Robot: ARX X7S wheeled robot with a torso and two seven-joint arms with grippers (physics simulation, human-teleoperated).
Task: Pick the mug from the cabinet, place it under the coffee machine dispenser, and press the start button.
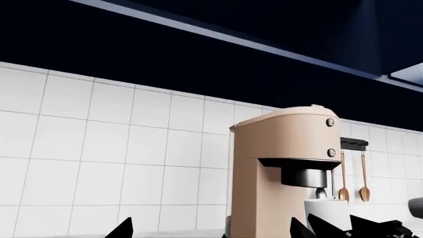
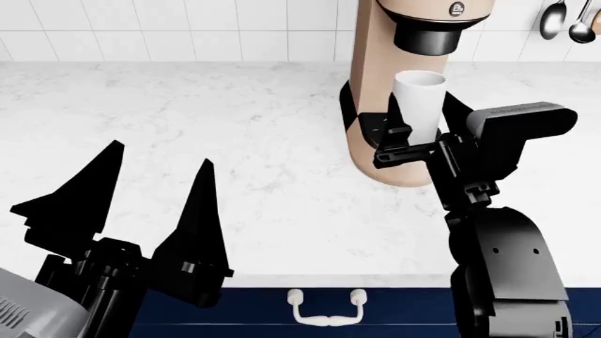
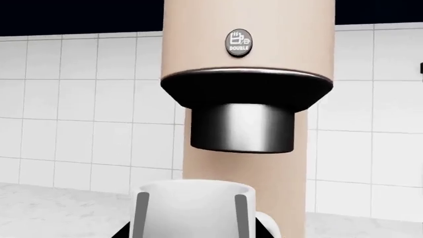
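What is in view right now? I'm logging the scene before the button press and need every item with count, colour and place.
mug: one, white, under the dispenser, between the right end effector's fingers
coffee machine: one, beige with black dispenser, on the countertop by the tiled wall
start button: one, dark with white symbol, on the machine's head
countertop: one, white marble
hanging spoons: two, copper-coloured, on the wall rail beside the machine
drawer handle: one, white, below the counter edge
left end effector: black, open, over the counter
right end effector: black, around the mug
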